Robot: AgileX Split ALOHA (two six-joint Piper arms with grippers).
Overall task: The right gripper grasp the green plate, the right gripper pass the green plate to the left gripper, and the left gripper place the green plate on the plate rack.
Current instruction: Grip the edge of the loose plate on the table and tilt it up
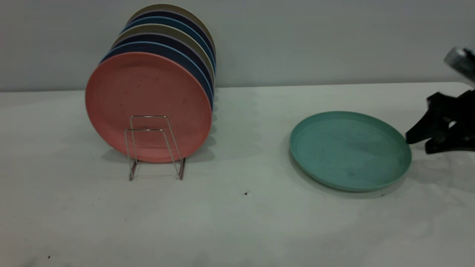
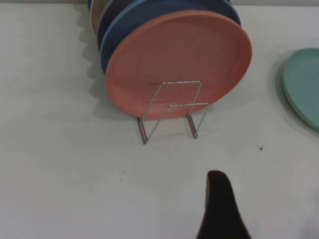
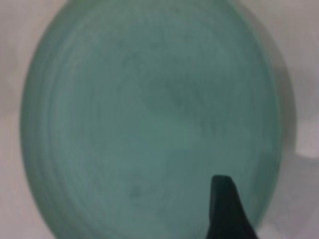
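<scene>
Desk [image 1: 237, 222]: white, carries everything.
Plate rack [image 1: 156, 148]: wire loops, left side, a salmon-pink plate [image 1: 148, 105] frontmost in its row.
Green plate [image 1: 350, 150]: flat on the desk, right side, round, no long axis; no writing legible.
My right gripper [image 1: 415, 142]: fingers parted, tips just beside the plate's right rim; nearer arm.
My left gripper [image 2: 222, 209]: facing the rack; fingers' state not discernible.

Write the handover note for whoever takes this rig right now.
Right gripper: open, at the right edge of the green plate, not yet closed on it.
Left gripper: back from the plate rack, holding nothing.
Green plate lies flat on the table. The rack already holds a row of upright plates, salmon-pink plate in front.
Done: approach only. Left: grasp, handover, racking.
</scene>
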